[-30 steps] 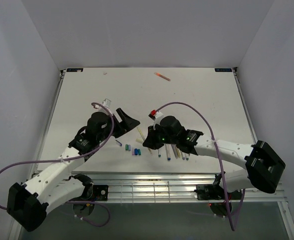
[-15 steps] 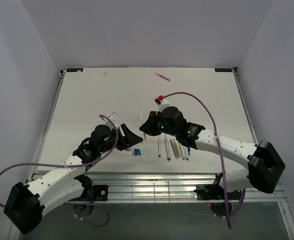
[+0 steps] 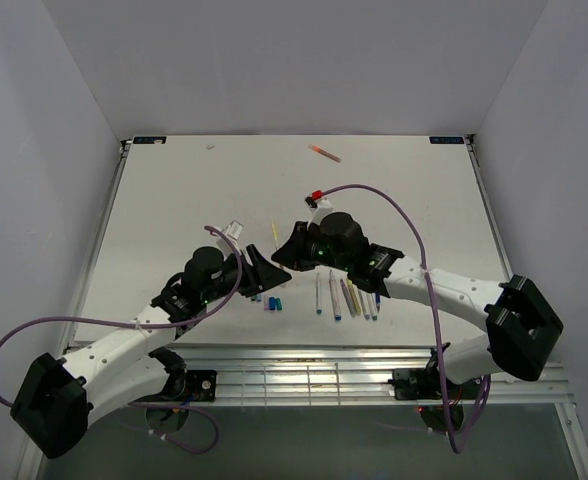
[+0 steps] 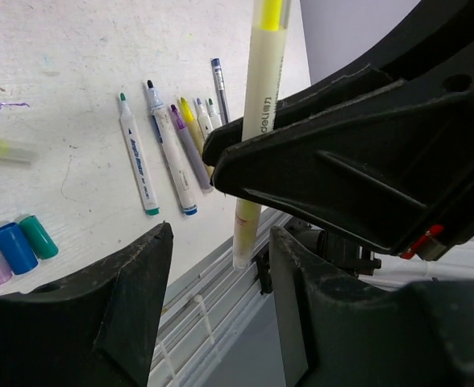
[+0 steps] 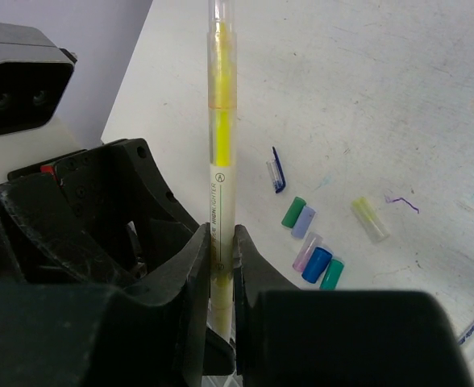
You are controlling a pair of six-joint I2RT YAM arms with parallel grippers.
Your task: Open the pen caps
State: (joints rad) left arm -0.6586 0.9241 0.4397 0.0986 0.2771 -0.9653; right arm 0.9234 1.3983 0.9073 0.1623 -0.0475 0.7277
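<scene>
My right gripper (image 5: 221, 266) is shut on a yellow highlighter pen (image 5: 221, 153) and holds it in the air; it also shows in the top view (image 3: 289, 247). The pen (image 3: 275, 232) carries a clear cap at its far end (image 5: 219, 20). My left gripper (image 4: 221, 298) is open, and the pen's near end (image 4: 243, 242) hangs between its fingers without touching them. Loose pen caps lie on the table: green (image 5: 293, 211), lilac (image 5: 305, 221), pink (image 5: 307, 251), blue (image 5: 317, 264), teal (image 5: 331, 274) and pale yellow (image 5: 370, 218). Several uncapped pens (image 4: 137, 153) lie in a row.
An orange pen (image 3: 324, 152) lies alone near the table's far edge. A small blue clip cap (image 5: 276, 172) lies beside the loose caps. The row of pens (image 3: 346, 296) sits near the table's front edge (image 3: 304, 346), under my right arm. Pen scribbles mark the table (image 5: 402, 201).
My right gripper has raised the yellow pen higher and swung it left. My left gripper has moved nearer and right, so its open fingers now flank the pen's near end.
</scene>
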